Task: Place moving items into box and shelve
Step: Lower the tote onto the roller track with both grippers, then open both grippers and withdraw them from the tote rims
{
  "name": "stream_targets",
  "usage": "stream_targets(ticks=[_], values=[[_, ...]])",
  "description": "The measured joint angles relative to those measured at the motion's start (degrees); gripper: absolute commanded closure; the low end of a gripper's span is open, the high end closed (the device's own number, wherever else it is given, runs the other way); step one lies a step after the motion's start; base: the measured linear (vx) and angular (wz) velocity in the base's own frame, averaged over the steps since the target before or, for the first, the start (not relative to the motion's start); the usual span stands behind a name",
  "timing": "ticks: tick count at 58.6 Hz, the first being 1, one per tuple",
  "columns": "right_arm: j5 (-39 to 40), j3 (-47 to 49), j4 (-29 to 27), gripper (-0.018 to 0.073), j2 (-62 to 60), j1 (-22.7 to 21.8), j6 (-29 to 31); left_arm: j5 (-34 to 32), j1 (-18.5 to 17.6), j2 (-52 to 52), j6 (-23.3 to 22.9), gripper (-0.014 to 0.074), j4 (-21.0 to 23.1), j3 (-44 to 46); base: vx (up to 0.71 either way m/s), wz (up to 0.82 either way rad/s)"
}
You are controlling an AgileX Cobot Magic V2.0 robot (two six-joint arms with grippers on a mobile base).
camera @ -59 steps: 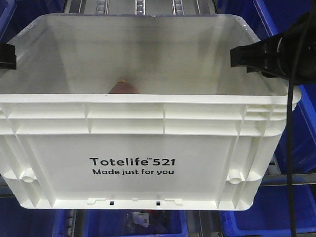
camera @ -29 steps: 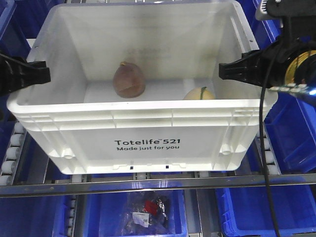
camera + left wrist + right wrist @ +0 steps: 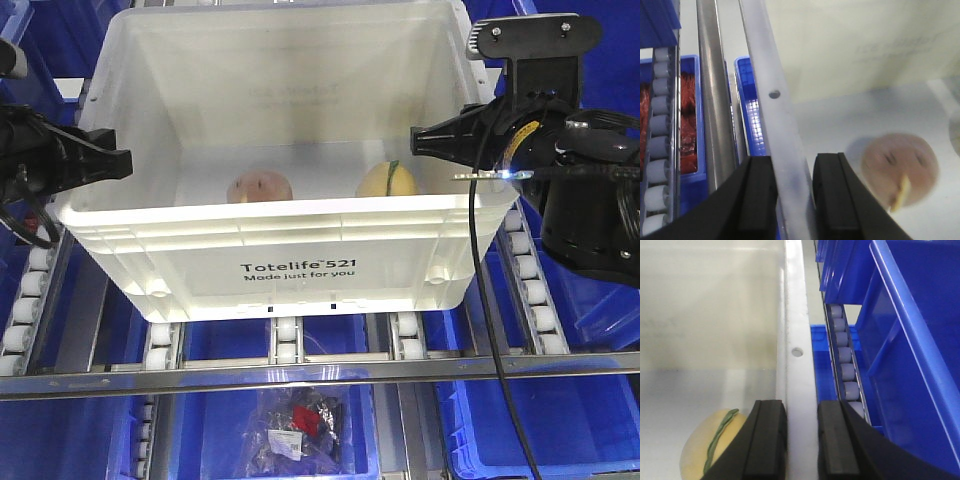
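Bright overhead light floods the white box [image 3: 300, 262], its near rim glaring at 6 o'clock in the front view. A blue-white lamp glints at 3 o'clock. In the left wrist view the pinkish-brown toy [image 3: 900, 169] is blurred; both pincers' fingers look soft-edged up close.

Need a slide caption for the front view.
Both tools grip the white crate's side rims on the roller shelf, two toys inside.
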State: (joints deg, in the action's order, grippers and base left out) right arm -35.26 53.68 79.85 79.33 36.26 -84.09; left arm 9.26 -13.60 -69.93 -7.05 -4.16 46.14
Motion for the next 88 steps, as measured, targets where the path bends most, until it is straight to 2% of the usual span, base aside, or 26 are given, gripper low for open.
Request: stream_targets(ticks=[10, 17, 25, 36, 42, 48, 54, 65, 71, 80, 81, 88], values=[[0.13, 0.00, 0.05, 0.0273, 0.00, 0.00, -0.04, -0.05, 0.00, -0.06, 0.00, 0.0447, -1.74, 0.00, 0.00, 0.00], [1.07, 0.00, 0.05, 0.0153, 0.00, 0.00, -0.26, -0.05, 0.00, 0.00, -0.10, 0.0335, -2.70, 0.00, 0.00, 0.00], [2.53, 0.06, 0.11, 0.0057, 0.00, 0.00, -0.40, 0.06, 0.00, 0.05, 0.84, 0.0190, -3.83, 0.00, 0.00, 0.00], [5.02, 0.46, 0.54, 0.0013, -1.74, 0.13, -0.40, -3.16, -0.18, 2.70, 3.03, 0.0027, -4.87, 0.33, 0.00, 0.00], [6.21, 0.70, 0.66, 0.0013, -4.63, 0.39, 0.58, -3.13, -0.18, 5.13, 3.04, -0.0007, -4.98, 0.49, 0.00, 0.00], [6.30, 0.75, -1.01, 0.0013, -7.56, 0.39, 4.36, -0.50, -0.18, 7.74, 3.69, -0.0003, -4.98, 0.49, 0.00, 0.00], [5.08, 0.75, -9.36, 0.0013, -10.96, 0.39, 13.22, 3.92, -0.18, 10.96, 4.47, 0.0002, -5.03, 0.49, 0.00, 0.00], [-2.51, 0.75, -33.19, 0.0013, -17.97, 0.39, 40.19, 15.28, -0.18, 17.74, 5.18, 0.0002, -6.16, 0.49, 0.00, 0.00], [-9.05, 0.75, -43.25, 0.0013, -20.88, 0.39, 52.66, 24.66, -0.18, 21.18, 5.18, 0.0002, -5.97, 0.49, 0.00, 0.00], [-14.54, 0.75, -58.44, 0.0013, -25.75, 0.39, 65.72, 38.12, -0.18, 25.60, 5.18, 0.0002, -3.67, 0.49, 0.00, 0.00], [-17.03, 0.75, -64.14, 0.0021, -29.95, 0.39, 70.94, 43.87, -0.18, 29.42, 5.18, 0.0002, -1.71, 0.49, 0.00, 0.00], [-19.58, -0.16, -65.55, 0.0032, -34.82, 0.39, 72.48, 48.24, -0.18, 33.51, 5.33, 0.0002, -0.06, 0.49, 0.00, 0.00]])
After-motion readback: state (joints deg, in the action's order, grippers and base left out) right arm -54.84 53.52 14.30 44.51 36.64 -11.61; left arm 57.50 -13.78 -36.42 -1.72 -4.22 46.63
